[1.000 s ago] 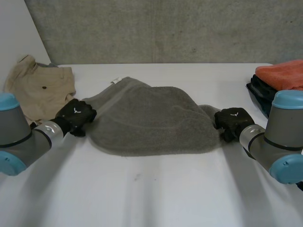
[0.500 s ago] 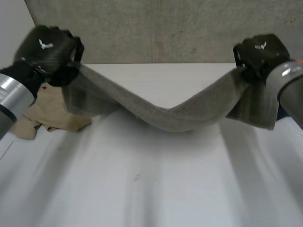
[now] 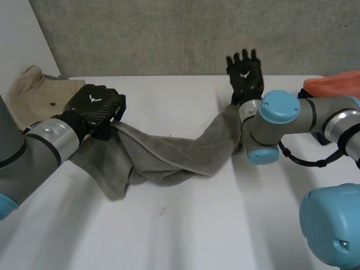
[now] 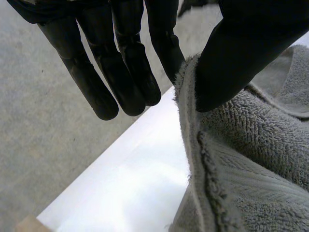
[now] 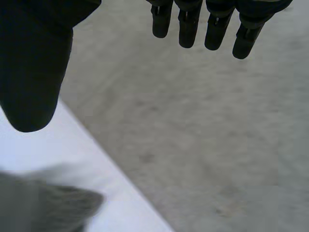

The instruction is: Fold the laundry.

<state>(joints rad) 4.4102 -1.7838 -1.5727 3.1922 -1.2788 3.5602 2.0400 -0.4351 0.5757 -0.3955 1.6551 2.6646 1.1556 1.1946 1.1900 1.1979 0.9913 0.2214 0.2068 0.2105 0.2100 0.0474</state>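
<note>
The grey towel is lying rumpled across the white table, your left hand is pinching one edge under its thumb, your right hand is standing spread and empty, and your right arm is hiding the towel's other end.

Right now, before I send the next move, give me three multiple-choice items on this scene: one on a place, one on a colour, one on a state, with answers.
1. Where on the white table is the crumpled beige garment?
A. far left corner
B. near edge, middle
C. far right corner

2. What colour is the folded cloth at the table's far right edge?
A. blue
B. orange
C. white

3. The left hand pinches the grey terry towel. How is the right hand?
A. shut on the towel
B. curled, empty
C. open, holding nothing

Answers:
1 A: it lies beyond the left hand.
2 B: plainly orange in the head view.
3 C: the right wrist view shows straight fingers with nothing between them.
</note>
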